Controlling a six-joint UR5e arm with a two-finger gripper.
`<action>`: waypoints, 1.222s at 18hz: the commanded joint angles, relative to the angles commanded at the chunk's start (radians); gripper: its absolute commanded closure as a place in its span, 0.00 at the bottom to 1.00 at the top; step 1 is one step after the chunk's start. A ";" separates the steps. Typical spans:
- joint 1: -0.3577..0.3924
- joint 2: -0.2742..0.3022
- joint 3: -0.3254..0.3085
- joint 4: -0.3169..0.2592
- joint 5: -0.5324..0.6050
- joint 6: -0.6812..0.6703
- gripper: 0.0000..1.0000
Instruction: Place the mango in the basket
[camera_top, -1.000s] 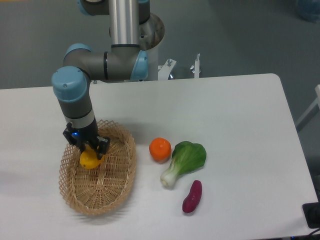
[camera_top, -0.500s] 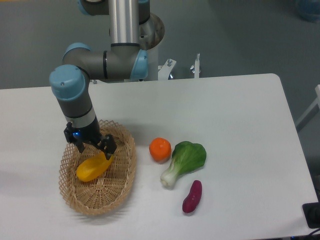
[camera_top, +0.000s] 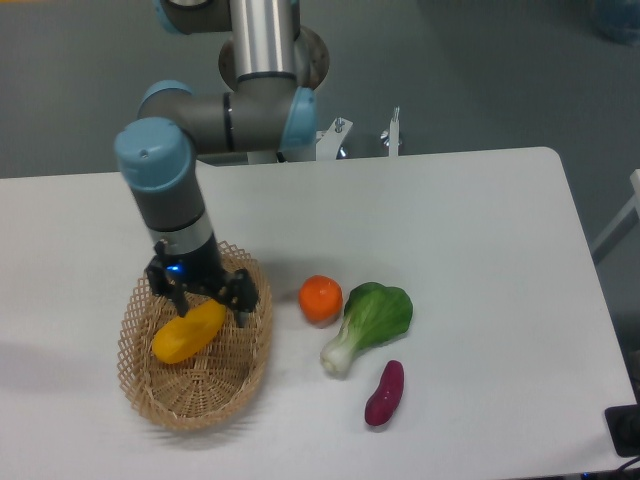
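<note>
Where it lies inside the wicker basket (camera_top: 160, 395), the mango (camera_top: 188, 331) is seen as a smooth, yellow-orange, elongated oval, tilted diagonally. It is found just below and left of the gripper (camera_top: 208, 305), whose fingers are spread apart and hold nothing.

Mango (camera_top: 187, 333): smooth yellow-orange, elongated oval, lying flat inside the basket (camera_top: 150, 400), left of its centre, long axis tilted with the right end pointing farther away. Basket: big oval, light tan woven wicker with open lattice rim, upright on the table's left side near the front edge, long axis running roughly near-to-far.
</note>
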 joint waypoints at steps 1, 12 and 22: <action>0.012 0.002 -0.002 -0.003 0.000 0.031 0.00; 0.239 0.144 0.055 -0.325 -0.031 0.509 0.00; 0.330 0.196 0.074 -0.388 -0.075 0.661 0.00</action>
